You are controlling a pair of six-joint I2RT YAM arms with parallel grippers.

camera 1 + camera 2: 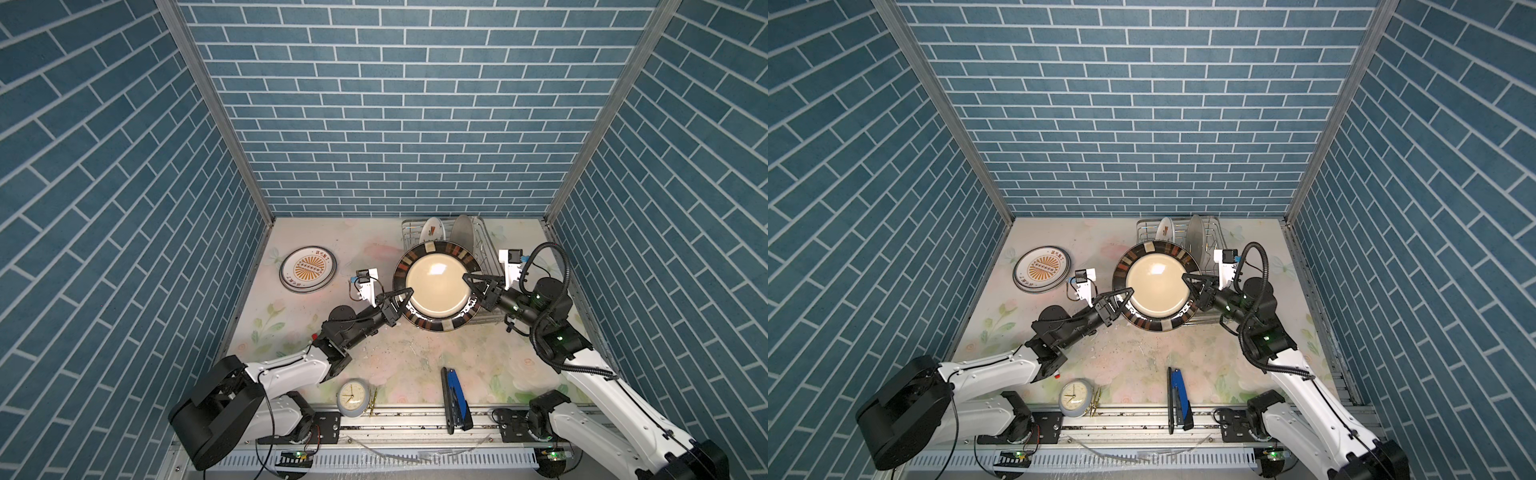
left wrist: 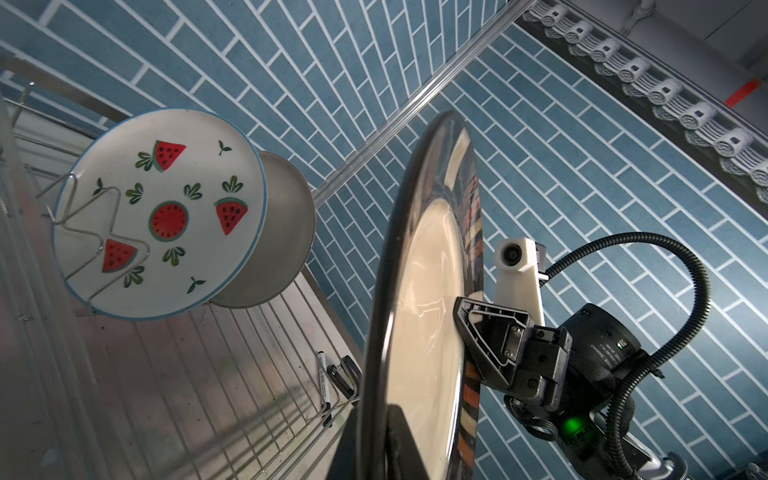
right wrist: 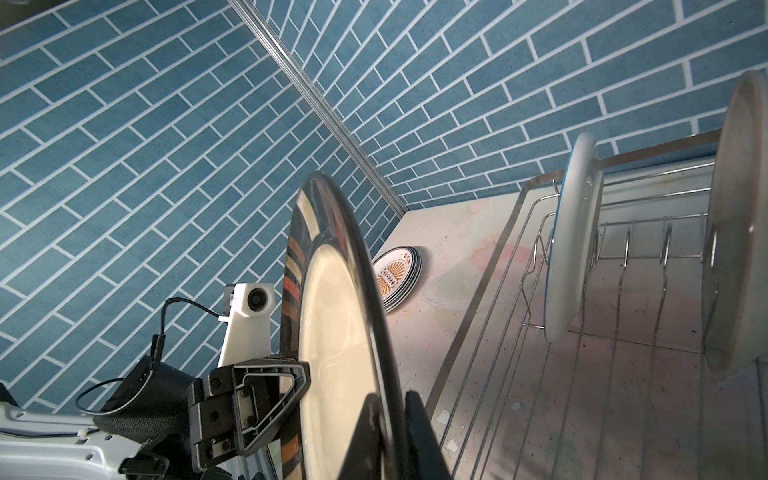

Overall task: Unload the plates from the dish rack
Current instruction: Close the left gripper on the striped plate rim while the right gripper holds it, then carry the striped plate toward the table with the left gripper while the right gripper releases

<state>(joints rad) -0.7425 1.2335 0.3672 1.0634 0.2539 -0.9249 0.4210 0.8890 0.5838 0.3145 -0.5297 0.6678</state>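
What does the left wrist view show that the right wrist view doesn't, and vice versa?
Left wrist only: the watermelon print on the white plate, a black marker at the edge of the dish rack, and the right end effector gripping the cream plate by its rim. Right wrist only: the stack of orange-motif plates on the table, and the left end effector on the opposite rim. Both: the cream plate seen edge-on, the dish rack, and the white plate and grey plate standing in it.

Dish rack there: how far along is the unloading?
Done: a stack of printed plates lies on the table. In hand: the left tool and right tool both clamp the cream dark-rimmed plate. Remaining: the watermelon plate and grey plate stand in the dish rack.
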